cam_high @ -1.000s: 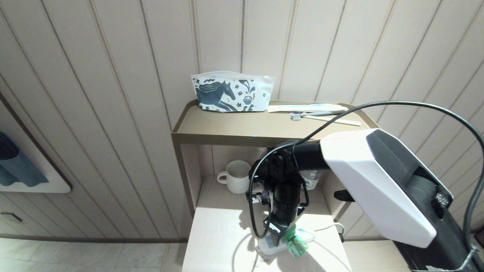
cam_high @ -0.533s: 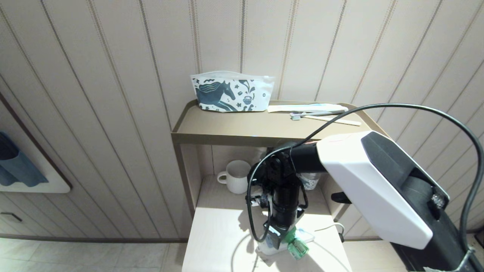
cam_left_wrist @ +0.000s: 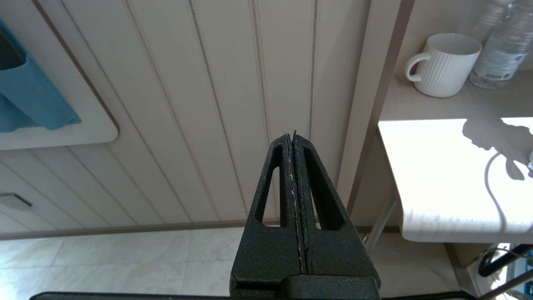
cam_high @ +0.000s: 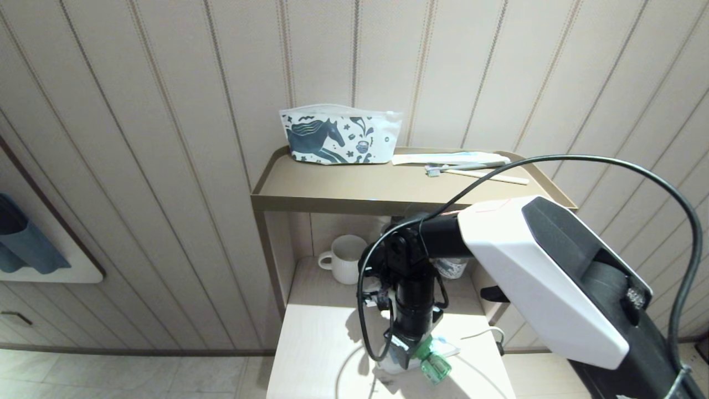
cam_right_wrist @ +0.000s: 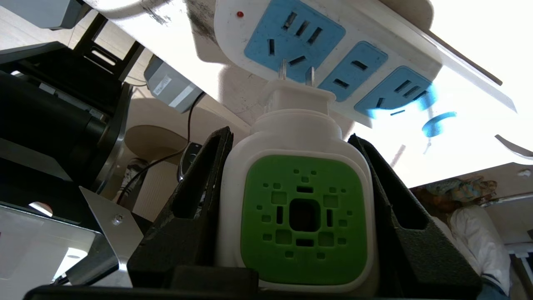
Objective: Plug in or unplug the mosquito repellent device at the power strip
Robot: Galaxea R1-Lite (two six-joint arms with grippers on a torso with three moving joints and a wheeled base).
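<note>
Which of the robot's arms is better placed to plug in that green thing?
The right. Its hand already grips the mosquito repellent device, prongs close to the power strip. The left hand is shut, off beside the table.

Open tabletop (cam_high: 316,343) left of the power strip (cam_high: 450,348); behind, mug (cam_high: 347,259) and water bottle (cam_high: 451,267) (under the overhanging shelf (cam_high: 332,191)) blocking passage.

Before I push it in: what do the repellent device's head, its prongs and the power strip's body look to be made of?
Mosquito repellent device head: seemingly moulded plastic, smooth white shell with a matte green perforated face. Prongs: likely bare metal, thin, flat and greyish. Power strip: apparently white plastic, rounded end, faintly glossy, with flat light-blue socket faces.
</note>
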